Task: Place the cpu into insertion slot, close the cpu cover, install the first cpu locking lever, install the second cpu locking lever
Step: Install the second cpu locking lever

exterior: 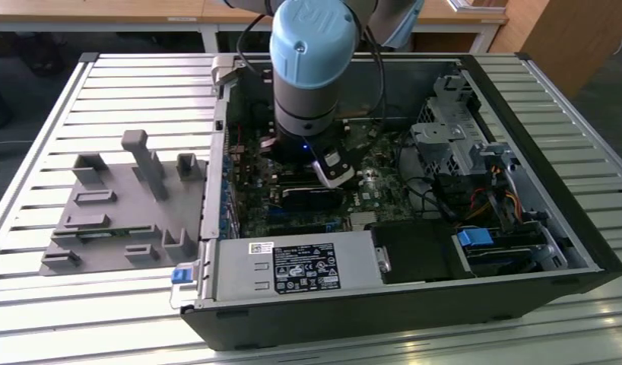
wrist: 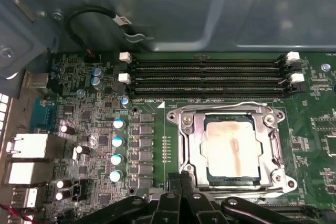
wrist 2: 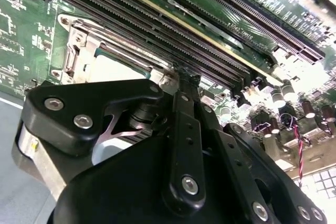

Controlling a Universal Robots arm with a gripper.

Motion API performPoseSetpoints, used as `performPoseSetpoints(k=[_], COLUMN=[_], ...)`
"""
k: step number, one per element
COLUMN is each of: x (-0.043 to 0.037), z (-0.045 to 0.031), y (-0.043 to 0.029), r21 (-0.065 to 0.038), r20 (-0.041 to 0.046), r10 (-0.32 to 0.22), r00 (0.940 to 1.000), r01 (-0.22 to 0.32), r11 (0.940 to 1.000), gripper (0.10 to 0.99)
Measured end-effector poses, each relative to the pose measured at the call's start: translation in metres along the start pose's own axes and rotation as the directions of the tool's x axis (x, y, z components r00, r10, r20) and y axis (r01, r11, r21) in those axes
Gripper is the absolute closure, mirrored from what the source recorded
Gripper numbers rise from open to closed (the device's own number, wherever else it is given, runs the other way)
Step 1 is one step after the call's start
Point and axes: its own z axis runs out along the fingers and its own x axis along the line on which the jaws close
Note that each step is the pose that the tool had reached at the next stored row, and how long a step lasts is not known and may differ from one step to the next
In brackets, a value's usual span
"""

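In the first wrist view the cpu (wrist: 233,148) lies flat in the insertion slot (wrist: 185,120), its pale metal face marked with a brownish smear. The silvery cpu cover (wrist: 191,148) is down around it, framing the chip. A thin wire lever (wrist: 226,104) runs along the socket side nearest the memory slots. My gripper (wrist: 181,178) hovers at the opposite socket edge with its black fingers pressed together. In the second wrist view the gripper (wrist 2: 185,74) sits just beside the cpu (wrist 2: 118,69) and the cover (wrist 2: 79,51). The exterior view shows the gripper (exterior: 329,176) low inside the computer case.
Long black memory slots (wrist: 210,74) lie beyond the socket, and a row of capacitors (wrist: 116,140) stands beside it. A black cable (wrist: 89,14) loops at the case wall. A power supply (exterior: 296,266) and drive cage (exterior: 453,144) crowd the case. A grey fixture (exterior: 119,205) sits on the exterior view's left.
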Motion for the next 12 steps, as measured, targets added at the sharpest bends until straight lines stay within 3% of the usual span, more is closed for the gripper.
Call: performPoseSetpoints(k=[6,12], x=[0.0012,0.0012], z=[0.0001,-0.0118], y=[-0.0001,0.0038], r21=[-0.003,-0.004], r20=[0.0004,0.0001], r10=[0.000,0.000], r00=[1.0000,1.0000], r01=[0.000,0.000], r11=[1.0000,1.0000], gripper=[0.980,0.980])
